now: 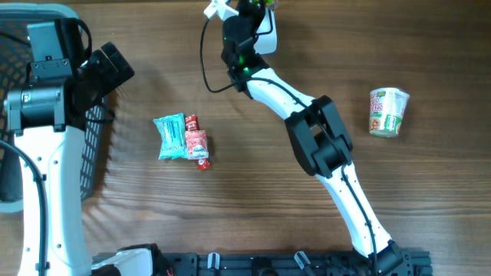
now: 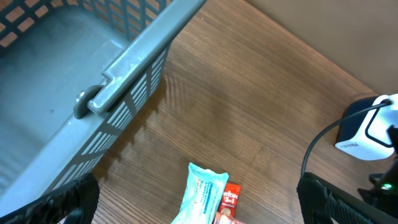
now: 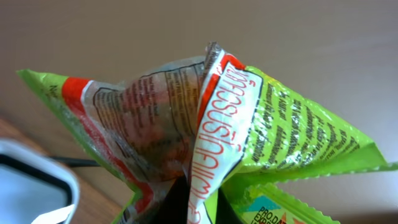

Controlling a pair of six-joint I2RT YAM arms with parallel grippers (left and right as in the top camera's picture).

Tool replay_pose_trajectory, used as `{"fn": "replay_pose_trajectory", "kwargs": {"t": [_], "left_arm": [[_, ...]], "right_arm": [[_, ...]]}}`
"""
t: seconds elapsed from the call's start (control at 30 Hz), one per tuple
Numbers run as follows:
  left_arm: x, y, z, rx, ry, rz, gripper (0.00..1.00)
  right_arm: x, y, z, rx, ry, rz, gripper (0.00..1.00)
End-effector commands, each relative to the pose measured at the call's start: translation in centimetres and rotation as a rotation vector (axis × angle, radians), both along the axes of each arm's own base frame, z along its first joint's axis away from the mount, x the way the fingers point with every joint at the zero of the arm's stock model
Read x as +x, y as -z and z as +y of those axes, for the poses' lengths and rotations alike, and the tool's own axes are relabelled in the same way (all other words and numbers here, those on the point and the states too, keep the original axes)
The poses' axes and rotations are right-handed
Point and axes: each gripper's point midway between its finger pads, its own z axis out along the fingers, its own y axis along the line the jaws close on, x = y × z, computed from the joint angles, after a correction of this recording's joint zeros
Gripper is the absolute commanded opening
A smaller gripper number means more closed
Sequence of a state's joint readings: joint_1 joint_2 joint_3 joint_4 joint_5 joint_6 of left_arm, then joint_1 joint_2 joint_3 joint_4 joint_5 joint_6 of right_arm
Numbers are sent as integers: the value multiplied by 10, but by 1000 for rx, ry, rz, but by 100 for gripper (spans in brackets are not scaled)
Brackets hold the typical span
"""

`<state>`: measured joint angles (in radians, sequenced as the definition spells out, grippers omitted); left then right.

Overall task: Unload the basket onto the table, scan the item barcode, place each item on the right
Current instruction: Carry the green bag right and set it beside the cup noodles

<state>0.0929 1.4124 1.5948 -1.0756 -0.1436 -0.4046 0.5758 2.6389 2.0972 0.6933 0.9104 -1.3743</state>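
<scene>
1. Clamped on the lower edge of a crinkled lime-green plastic snack packet with red and white print [image 3: 292, 137], the right fingers [image 3: 177, 208] are seen pressed together around it.
2. The packet is held up off the brown wood-grain tabletop [image 1: 253, 192] at its far edge, just beside a white box-shaped barcode scanner [image 1: 265, 37] with a black cable.
3. Printed text is shown on the packet in the right wrist view; whether a barcode is among it cannot be told.
4. The left fingers [image 2: 336, 202] are spread wide apart, with nothing between them, near the rim of a grey slotted plastic basket [image 2: 130, 59].
5. A teal rectangular wipes packet [image 1: 170, 136] and a small red sachet [image 1: 196, 142] are laid touching side by side on the tabletop, between the basket and the right arm.
6. A white-and-green paper noodle cup [image 1: 387, 113] is placed well apart on the right.
</scene>
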Motion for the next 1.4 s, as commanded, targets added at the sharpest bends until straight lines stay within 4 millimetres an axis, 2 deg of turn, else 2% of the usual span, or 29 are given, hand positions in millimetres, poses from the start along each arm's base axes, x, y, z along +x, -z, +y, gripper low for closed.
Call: {"fn": "replay_pose_trajectory", "kwargs": {"t": [0.0, 0.03, 0.07, 0.1, 0.17, 0.2, 0.23, 0.33, 0.43, 0.5, 0.57, 0.67, 0.73, 0.83, 0.9, 0.93, 1.03, 1.1, 1.13, 1.17, 1.2, 1.27, 1.3, 1.37], "left_arm": [[-1, -7, 2, 6, 1, -17, 100], [-1, -7, 2, 6, 1, -17, 100], [-1, -7, 2, 6, 1, -17, 100], [-1, -7, 2, 6, 1, -17, 100], [-1, -7, 2, 6, 1, -17, 100], [-1, -7, 2, 6, 1, -17, 100], [-1, -7, 2, 6, 1, -17, 100], [-1, -7, 2, 6, 1, -17, 100], [-1, -7, 2, 6, 1, -17, 100], [-1, -7, 2, 6, 1, -17, 100], [-1, -7, 2, 6, 1, -17, 100], [-1, -7, 2, 6, 1, -17, 100], [-1, -7, 2, 6, 1, -17, 100], [-1, -7, 2, 6, 1, -17, 100], [-1, -7, 2, 6, 1, -17, 100], [-1, -7, 2, 6, 1, -17, 100], [-1, -7, 2, 6, 1, -17, 100], [-1, -7, 2, 6, 1, -17, 100], [-1, -7, 2, 6, 1, -17, 100], [-1, -7, 2, 6, 1, -17, 100], [-1, -7, 2, 6, 1, -17, 100], [-1, -7, 2, 6, 1, -17, 100], [-1, -7, 2, 6, 1, -17, 100], [-1, -7, 2, 6, 1, -17, 100]], "right_arm": [[-18, -104, -36, 97, 80, -264, 4], [-23, -126, -38, 78, 80, -286, 4], [-19, -126, -38, 58, 73, -230, 4], [-10, -109, -37, 71, 59, -147, 4], [4, -32, -21, 85, -29, 131, 4], [3, 0, -13, 107, -80, 246, 4], [2, 13, -12, 131, -83, 276, 4], [5, 24, -16, 133, -69, 284, 4], [6, 18, -20, 144, -55, 255, 4], [9, -9, -33, 147, 7, 144, 4], [5, -48, -42, 178, 59, -3, 4], [-5, -67, -28, 204, 34, -34, 4], [-7, -60, -21, 241, 23, -19, 4], [-7, -22, -21, 439, 27, 42, 4], [-5, -11, -21, 521, 18, 59, 4], [-4, -12, -25, 521, 25, 52, 4], [-11, -58, -46, 514, 60, 0, 4], [-36, -107, -64, 537, 80, 32, 4], [-53, -120, -73, 560, 102, 71, 4], [-66, -121, -79, 580, 114, 121, 4], [-89, -116, -82, 615, 104, 246, 4], [-145, -74, -80, 709, 83, 611, 4], [-190, -36, -87, 812, 159, 872, 4], [-239, 7, -110, 916, 346, 1121, 4]]}}
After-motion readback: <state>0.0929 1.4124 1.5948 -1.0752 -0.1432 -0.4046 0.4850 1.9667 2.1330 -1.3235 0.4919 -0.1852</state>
